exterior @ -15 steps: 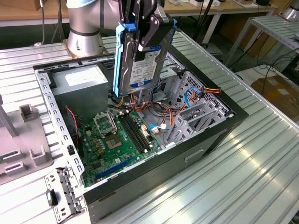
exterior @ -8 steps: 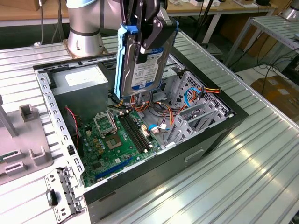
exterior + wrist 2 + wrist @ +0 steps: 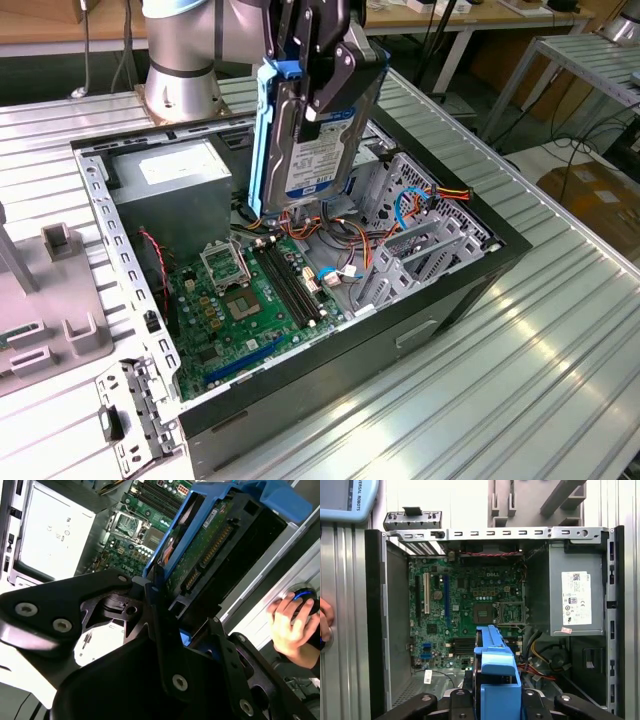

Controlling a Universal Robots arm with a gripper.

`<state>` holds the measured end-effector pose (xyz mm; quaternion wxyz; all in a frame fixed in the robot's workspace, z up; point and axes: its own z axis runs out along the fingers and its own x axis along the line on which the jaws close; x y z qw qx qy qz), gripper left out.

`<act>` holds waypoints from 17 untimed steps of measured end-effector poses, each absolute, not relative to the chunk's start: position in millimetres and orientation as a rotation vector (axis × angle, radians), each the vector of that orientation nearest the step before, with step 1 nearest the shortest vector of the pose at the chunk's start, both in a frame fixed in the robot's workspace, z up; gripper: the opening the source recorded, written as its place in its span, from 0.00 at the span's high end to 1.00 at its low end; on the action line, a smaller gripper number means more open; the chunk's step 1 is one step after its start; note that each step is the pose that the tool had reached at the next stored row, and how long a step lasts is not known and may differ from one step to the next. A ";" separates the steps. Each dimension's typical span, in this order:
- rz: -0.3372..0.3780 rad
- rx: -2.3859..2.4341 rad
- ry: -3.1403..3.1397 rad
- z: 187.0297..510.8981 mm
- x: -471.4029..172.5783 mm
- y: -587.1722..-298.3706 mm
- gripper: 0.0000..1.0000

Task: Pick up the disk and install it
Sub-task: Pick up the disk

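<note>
The disk point(image 3: 312, 150), silver-grey with a white and blue label and blue side rails, hangs upright on its edge above the open computer case point(image 3: 100, 200). My gripper point(image 3: 322, 95) is shut on it from above, with black fingers point(image 3: 335, 75) pressed on its faces. In the second wrist view the disk's green circuit-board underside point(image 3: 210, 545) and blue rail point(image 3: 280, 497) run out beyond the gripper point(image 3: 167, 630). In the first wrist view the blue rail end point(image 3: 495, 672) sits between the black fingers point(image 3: 455, 702), over the motherboard point(image 3: 465, 605).
Inside the case are the grey power supply box point(image 3: 175, 185), cable bundles point(image 3: 340, 235) and a metal drive cage point(image 3: 420, 235). A grey fixture point(image 3: 50, 300) stands at the exterior view's left. A person's hand point(image 3: 285, 625) rests beside the case. The ribbed table point(image 3: 520, 380) surrounds it.
</note>
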<state>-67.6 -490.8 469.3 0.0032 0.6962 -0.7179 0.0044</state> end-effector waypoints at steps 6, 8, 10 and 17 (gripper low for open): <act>0.014 2.183 -2.251 469.3 -67.6 -499.6 0.64; 0.014 2.183 -2.251 469.2 -67.6 -503.9 0.64; 0.014 2.183 -2.251 469.3 -67.6 -506.9 0.64; 0.014 2.182 -2.251 469.2 -67.6 -516.1 0.64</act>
